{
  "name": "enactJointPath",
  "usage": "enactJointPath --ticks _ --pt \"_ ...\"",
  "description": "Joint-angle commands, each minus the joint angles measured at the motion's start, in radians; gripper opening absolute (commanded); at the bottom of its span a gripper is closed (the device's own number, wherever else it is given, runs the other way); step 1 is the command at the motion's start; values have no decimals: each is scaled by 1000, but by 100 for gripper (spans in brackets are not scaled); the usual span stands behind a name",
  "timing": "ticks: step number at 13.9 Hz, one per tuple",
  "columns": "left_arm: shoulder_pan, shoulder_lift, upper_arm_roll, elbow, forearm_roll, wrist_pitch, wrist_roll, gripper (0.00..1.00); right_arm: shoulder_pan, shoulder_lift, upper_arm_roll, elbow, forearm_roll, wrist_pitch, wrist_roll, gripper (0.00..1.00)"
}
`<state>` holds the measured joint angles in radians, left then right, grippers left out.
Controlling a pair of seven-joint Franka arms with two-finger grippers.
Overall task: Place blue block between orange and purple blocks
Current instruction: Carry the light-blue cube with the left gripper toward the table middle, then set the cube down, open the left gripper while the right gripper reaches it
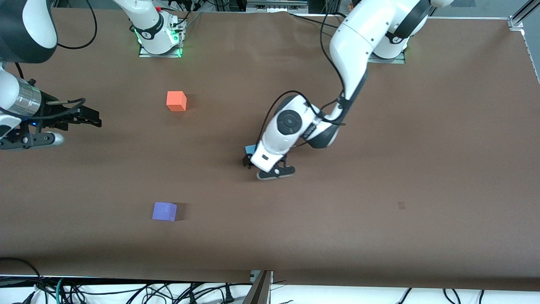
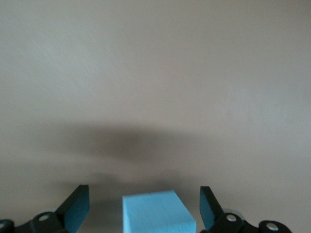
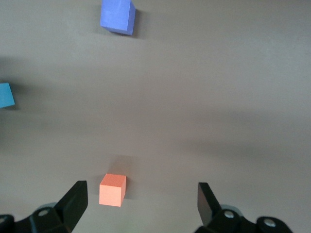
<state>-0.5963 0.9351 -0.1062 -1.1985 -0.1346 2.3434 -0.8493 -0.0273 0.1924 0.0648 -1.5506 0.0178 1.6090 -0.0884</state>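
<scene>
Left gripper (image 2: 144, 209), fingers spread wide astride the unheld blue block (image 2: 158, 212), moves off, leaving it on the table; right gripper (image 3: 141, 206), open and empty, is high up, well to the side of the orange block (image 3: 112, 190).

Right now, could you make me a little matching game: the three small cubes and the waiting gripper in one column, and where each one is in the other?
Things:
1. light sky-blue matte cube
2. bright orange-red matte cube
3. soft violet-purple matte cube
4. right gripper

Places:
A. nearest the front camera
B. between the open fingers of the left gripper
C. waiting open at the right arm's end of the table
D. nearest the robots' bases

Pairs: 1-B, 2-D, 3-A, 4-C
</scene>
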Motion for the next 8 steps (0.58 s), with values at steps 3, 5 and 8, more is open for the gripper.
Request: enactJointPath --ticks 3,5,8 --pt "139 -96 -15 -24 -16 -142 10 100 26 54 16 15 16 96 -13 100" --pt "159 -114 -12 -23 -4 -197 13 100 102 100 16 17 16 161 63 100" --pt "231 -195 -12 -24 -2 -370 169 100 246 192 15 21 2 267 290 100"
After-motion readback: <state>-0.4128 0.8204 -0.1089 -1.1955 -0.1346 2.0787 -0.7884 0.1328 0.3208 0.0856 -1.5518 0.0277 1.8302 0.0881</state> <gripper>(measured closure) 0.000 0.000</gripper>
